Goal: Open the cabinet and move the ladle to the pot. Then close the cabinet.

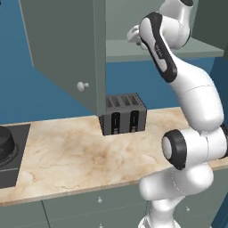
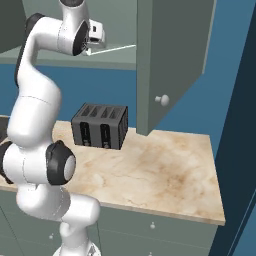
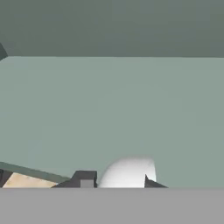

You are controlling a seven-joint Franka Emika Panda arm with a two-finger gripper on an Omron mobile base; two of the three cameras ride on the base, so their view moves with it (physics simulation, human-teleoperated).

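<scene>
hand view has my hand (image 3: 114, 181) low over the cabinet shelf (image 3: 113, 113), the two dark fingertips (image 3: 85, 178) drawn in tight on a rounded white shape that i take for the bowl of the ladle (image 3: 129, 173); i read that as a closed grip on the ladle, though the handle is hidden from this angle. from the right base view i see the hand (image 2: 94, 36) reaching into the cabinet (image 2: 172, 60) above the toaster (image 2: 100, 126), with a thin pale line running off from it along the shelf, probably the ladle's handle (image 2: 117, 48). the cabinet doors stand swung out, each with its white knob (image 2: 161, 100) facing the room, so the opening step looks done. the pot (image 1: 5, 144) sits at the far left end of the tabletop (image 1: 80, 156) in the left base view, on the dark hob, cut off by the picture edge and well apart from the cabinet. what i judge is left: lift the ladle clear of the shelf, carry it past the open left door (image 1: 67, 44) without clipping it, lower it into the pot, let go, then push both doors shut. i'd call the job under half done, with the grasp just made.
</scene>
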